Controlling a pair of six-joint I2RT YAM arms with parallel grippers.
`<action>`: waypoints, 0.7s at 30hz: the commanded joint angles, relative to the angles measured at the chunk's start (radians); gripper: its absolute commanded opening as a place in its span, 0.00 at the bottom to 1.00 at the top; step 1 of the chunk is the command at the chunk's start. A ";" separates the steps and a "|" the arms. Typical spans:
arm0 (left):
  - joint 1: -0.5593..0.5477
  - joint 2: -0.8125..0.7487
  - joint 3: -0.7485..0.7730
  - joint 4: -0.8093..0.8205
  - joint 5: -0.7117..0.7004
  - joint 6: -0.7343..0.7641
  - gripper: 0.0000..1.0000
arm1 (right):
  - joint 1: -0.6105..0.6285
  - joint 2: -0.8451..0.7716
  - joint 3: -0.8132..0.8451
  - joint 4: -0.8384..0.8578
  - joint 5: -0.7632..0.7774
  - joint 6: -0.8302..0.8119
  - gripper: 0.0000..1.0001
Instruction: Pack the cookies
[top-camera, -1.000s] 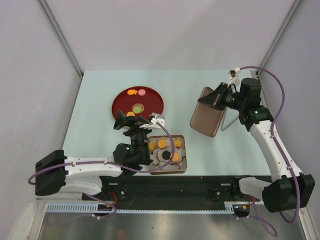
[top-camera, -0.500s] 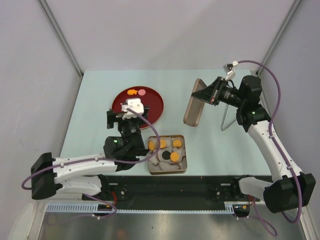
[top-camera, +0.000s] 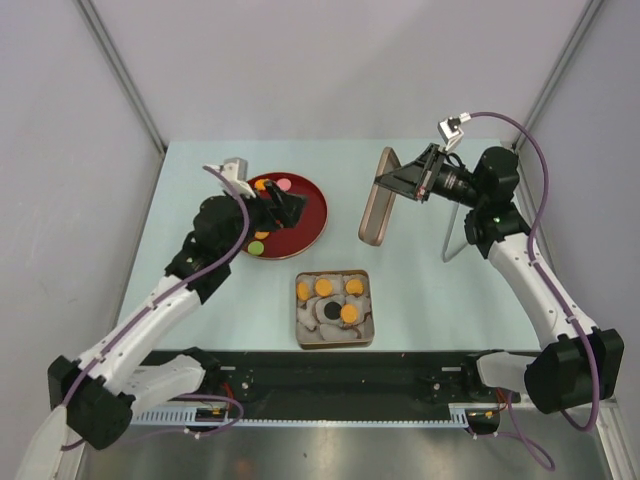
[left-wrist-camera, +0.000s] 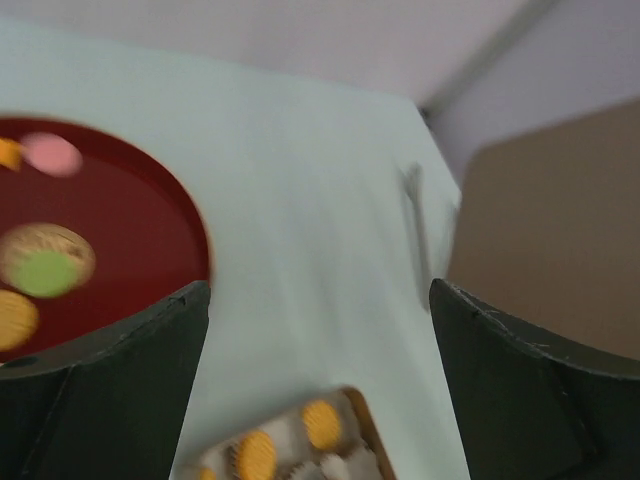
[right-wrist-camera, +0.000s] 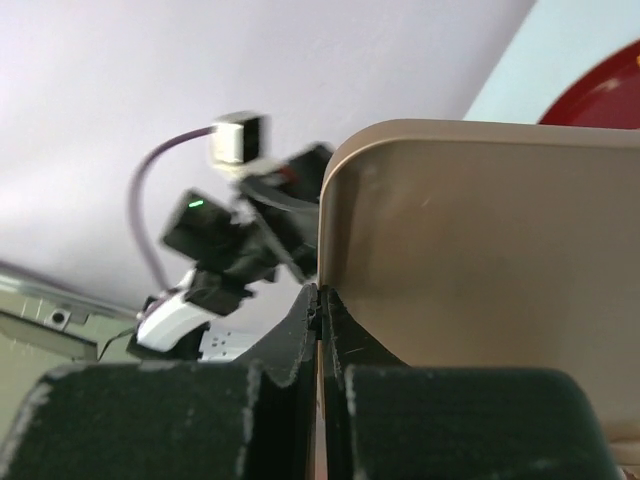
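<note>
The left claw (left-wrist-camera: 318, 300) is hanging with its jaws spread and nothing between them, over the red plate (top-camera: 310, 205) toward the far-left corner of the counter (top-camera: 430, 290). In the left wrist view the loose cookies (left-wrist-camera: 45, 270) are lying on the plate to the left of the jaws. A shift toward the counter's left edge is probably being called for before any descent, though that view is blurred and the exact offset cannot be told. More cookies are sitting in the tin (top-camera: 334, 343) by the middle of the near edge. The lid (top-camera: 377, 205) is being gripped on edge by the right claw (right-wrist-camera: 322, 300) toward the far-right corner. The left arm is judged the nearer to the plate.
</note>
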 joint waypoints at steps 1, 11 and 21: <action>0.036 0.083 -0.041 0.228 0.509 -0.284 0.96 | 0.017 -0.007 0.014 0.217 -0.093 0.076 0.00; 0.059 0.310 -0.190 0.898 0.757 -0.739 1.00 | 0.069 -0.016 0.014 0.403 -0.150 0.159 0.00; 0.062 0.619 -0.198 1.716 0.761 -1.127 1.00 | 0.109 -0.020 0.014 0.619 -0.177 0.315 0.00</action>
